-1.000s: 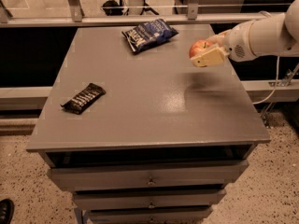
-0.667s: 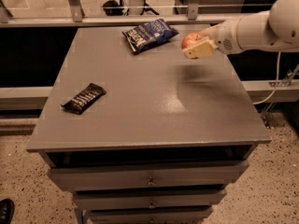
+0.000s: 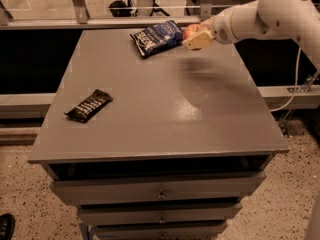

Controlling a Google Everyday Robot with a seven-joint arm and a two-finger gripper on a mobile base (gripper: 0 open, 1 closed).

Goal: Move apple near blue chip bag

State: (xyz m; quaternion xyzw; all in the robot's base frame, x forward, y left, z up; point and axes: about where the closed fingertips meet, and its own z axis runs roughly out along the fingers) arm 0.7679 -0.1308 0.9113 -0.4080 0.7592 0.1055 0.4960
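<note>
Arm is reaching in from the right, gripper (image 3: 194, 39) clamping the apple (image 3: 189, 32) just beside the blue chip bag (image 3: 157, 37). Dark snack bar (image 3: 89, 105) is lying well apart, at the table's (image 3: 165, 124) left.

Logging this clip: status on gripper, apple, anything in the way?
Gripper shut on small round red-orange apple. Aloft beside crinkled dark blue foil chip bag. Nothing between them.
</note>
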